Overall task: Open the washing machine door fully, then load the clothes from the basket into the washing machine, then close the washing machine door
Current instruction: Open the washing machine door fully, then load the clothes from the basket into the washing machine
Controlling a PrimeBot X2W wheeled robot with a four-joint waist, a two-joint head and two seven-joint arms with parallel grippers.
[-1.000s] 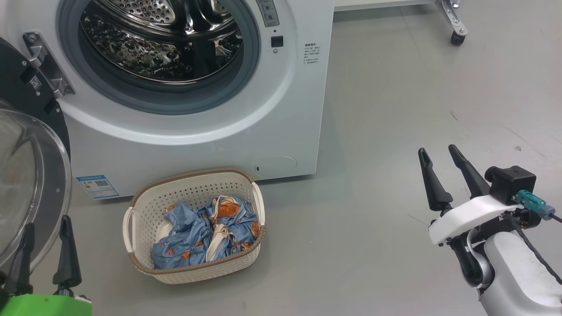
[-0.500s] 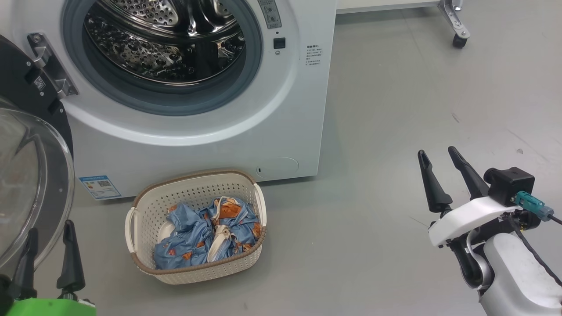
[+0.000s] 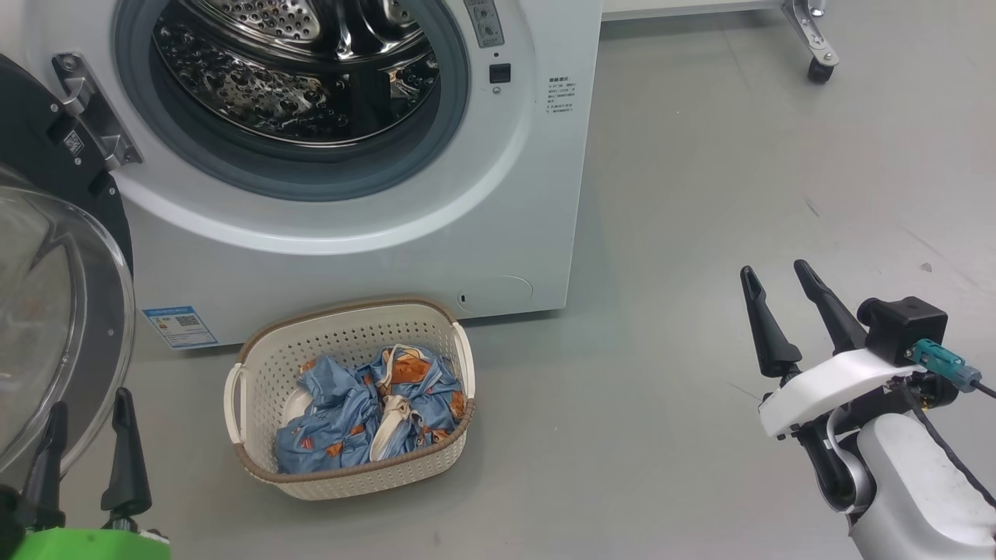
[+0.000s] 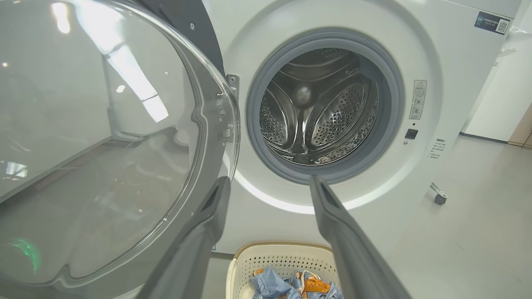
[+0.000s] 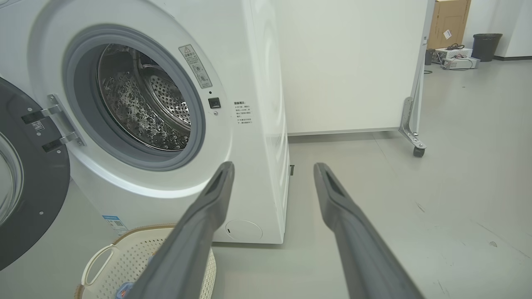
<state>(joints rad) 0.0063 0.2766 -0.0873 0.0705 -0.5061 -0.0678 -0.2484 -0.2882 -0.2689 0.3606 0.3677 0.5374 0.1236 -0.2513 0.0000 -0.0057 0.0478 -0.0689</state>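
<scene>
The grey floor (image 3: 700,194) carries the white washer (image 3: 350,264), with the basket (image 3: 350,305) just in front of it. A castor (image 3: 817,70) of a frame stands well apart.

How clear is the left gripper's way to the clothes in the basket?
Probably yes: the left gripper is open, the clothes lie uncovered in the basket to its right, bare floor between. The washing machine door stands close on its other side.

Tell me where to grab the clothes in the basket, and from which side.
Pinch the raised cream fold in the middle of the clothes, coming straight down from above: the basket walls enclose the heap on every side, and that ridge likely stands highest.
</scene>
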